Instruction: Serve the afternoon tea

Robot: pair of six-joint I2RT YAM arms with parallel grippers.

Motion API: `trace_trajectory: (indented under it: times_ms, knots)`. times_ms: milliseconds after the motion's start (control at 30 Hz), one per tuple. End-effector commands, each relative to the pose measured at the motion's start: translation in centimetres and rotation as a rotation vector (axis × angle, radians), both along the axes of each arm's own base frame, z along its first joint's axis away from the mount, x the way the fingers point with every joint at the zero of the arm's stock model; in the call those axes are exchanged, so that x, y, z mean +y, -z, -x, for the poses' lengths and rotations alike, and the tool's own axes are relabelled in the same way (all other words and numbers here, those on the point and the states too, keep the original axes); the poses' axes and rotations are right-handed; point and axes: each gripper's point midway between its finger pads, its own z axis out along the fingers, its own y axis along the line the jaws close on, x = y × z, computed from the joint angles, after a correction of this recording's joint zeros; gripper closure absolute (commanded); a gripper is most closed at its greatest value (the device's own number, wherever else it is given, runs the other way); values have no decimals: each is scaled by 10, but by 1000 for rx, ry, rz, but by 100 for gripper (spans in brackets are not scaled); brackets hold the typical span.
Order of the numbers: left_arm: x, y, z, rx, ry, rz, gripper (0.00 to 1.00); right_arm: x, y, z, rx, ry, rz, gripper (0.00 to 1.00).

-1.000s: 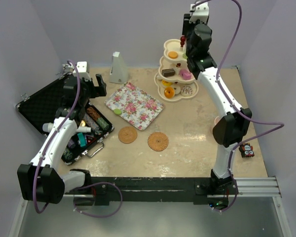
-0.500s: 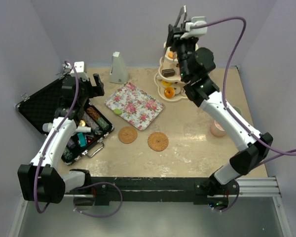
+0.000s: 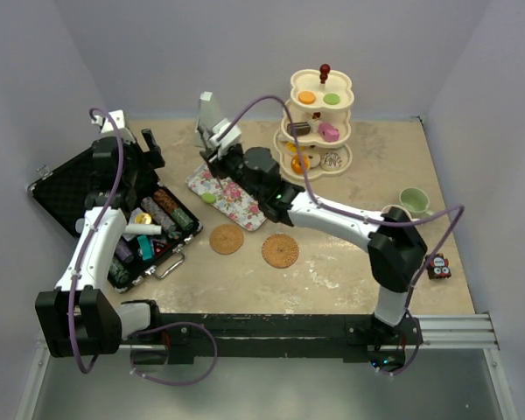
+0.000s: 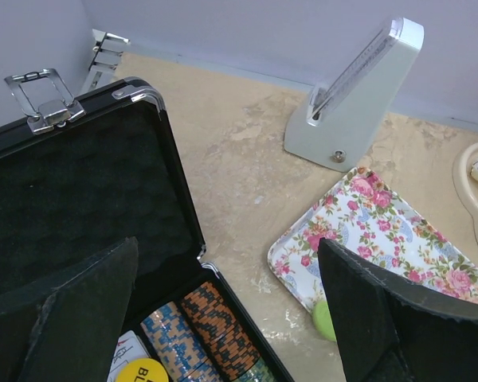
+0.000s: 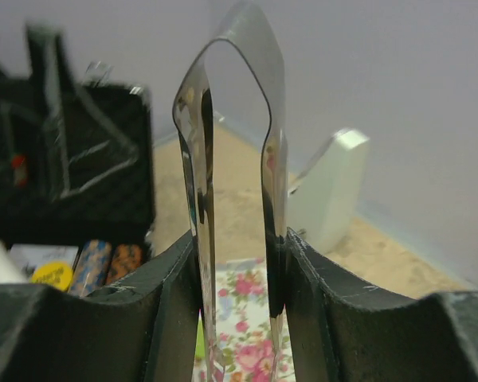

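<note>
The cream three-tier stand [image 3: 322, 114] with a red knob stands at the back and carries several small toy cakes and donuts. My right gripper [image 3: 213, 163] hangs over the far corner of a floral tray [image 3: 245, 188], shut on metal tongs [image 5: 231, 159] whose bent end points away from the wrist. A small green piece [image 3: 209, 198] lies at the tray's near edge. Two woven coasters [image 3: 227, 239] [image 3: 281, 250] lie in front of the tray. A green mug [image 3: 413, 201] stands at the right. My left gripper [image 4: 227, 318] is open and holds nothing above the black case [image 4: 80, 215].
The open black case [image 3: 79, 197] of chips and tools fills the left side. A grey pyramid-shaped object [image 3: 208, 118] stands behind the tray, close to my right wrist. A small red and black item [image 3: 437, 266] lies near the right front edge.
My right arm has swung from the stand at the back down and left to the floral tray, with the tongs still in its grip. The left gripper has shifted slightly left and back.
</note>
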Motion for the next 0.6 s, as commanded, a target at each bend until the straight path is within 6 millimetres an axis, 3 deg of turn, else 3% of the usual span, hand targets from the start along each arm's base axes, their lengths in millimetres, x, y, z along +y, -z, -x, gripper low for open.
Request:
trace_trajectory:
  times_ms: [0,167,567]
  knots:
    - [-3,-5,-5,-38,10,23,1,48,-2,27,-113,-130,17,57]
    - [-3,-5,-5,-38,13,24,1,84,37,29,-135,-178,84,57]
    - [-6,-11,-5,-51,27,25,1,108,65,21,-222,-171,120,57]
